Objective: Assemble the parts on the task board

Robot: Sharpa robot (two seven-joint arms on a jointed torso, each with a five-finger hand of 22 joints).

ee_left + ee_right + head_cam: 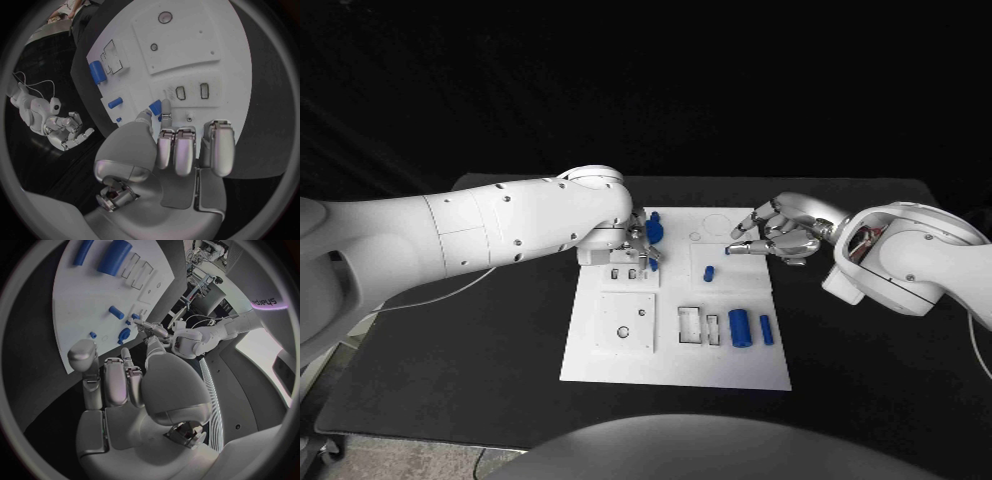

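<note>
The white task board (678,365) lies in the middle of the black table. My left hand (635,246) hovers over its far left corner and pinches a small blue part (653,229) between thumb and a finger; the left wrist view shows this part (155,107) at the fingertips (165,106). My right hand (782,237) hangs at the board's far right edge, fingers apart and slightly curled, holding nothing. On the board lie a short blue peg (708,272), a thick blue cylinder (738,327) and a slim blue cylinder (766,329).
A raised square plate with holes (626,320) sits on the board's left half, and rectangular slots (692,323) lie beside the cylinders. A thin white cable (437,295) runs over the table's left side. Bare black table surrounds the board.
</note>
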